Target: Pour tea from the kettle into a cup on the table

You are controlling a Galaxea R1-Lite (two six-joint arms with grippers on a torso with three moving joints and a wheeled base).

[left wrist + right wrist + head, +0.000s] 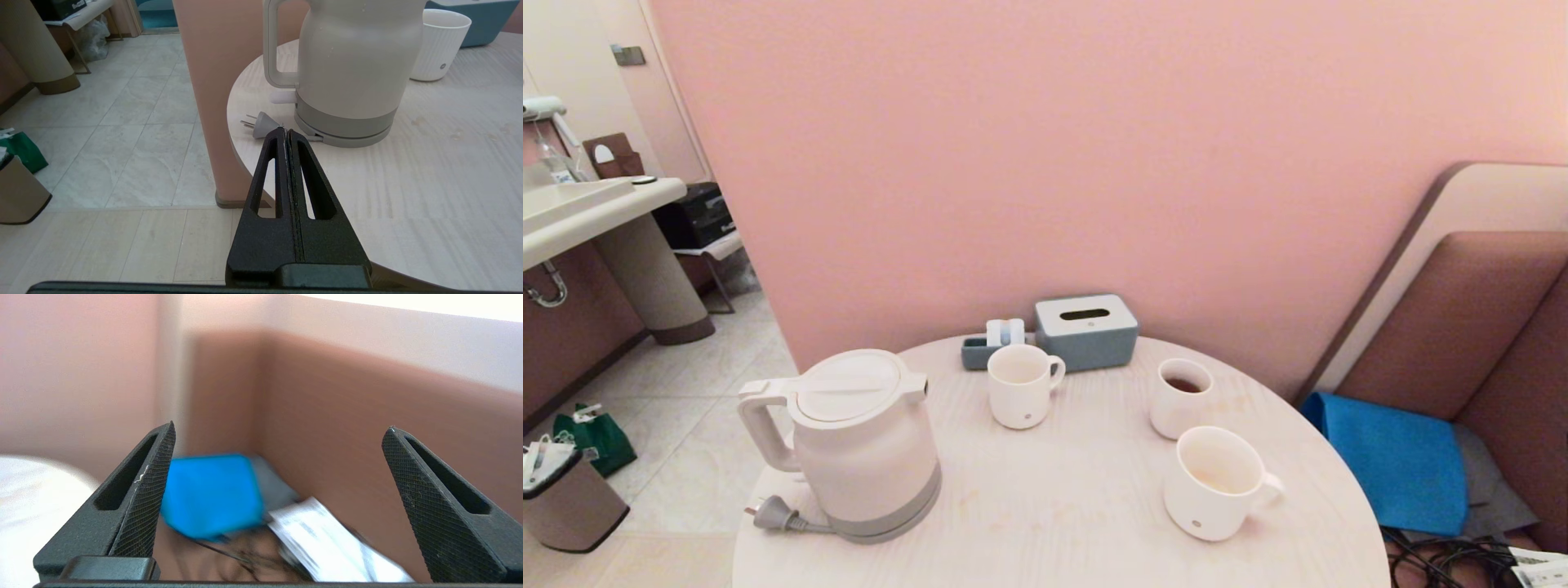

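Note:
The white kettle (849,445) stands on the left of the round pale table (1054,523), lid shut and handle facing left. The wide cream cup (1217,483) sits at the front right with a pale film of tea (1215,483) in its bottom. Neither gripper shows in the head view. My left gripper (285,131) is shut and empty, level with the table's near-left edge, pointing at the kettle (351,61) base. My right gripper (282,430) is open with nothing between its fingers, off the table's right side, facing the brown bench.
A straight-sided mug (1021,385) and a handleless tumbler (1180,400) holding dark tea stand behind the cup. The kettle's grey plug (774,514) lies at the table's left edge. Tissue box (1086,331) at the back. Blue cushion (1396,457), papers (327,539) and cables (1445,555) lie right.

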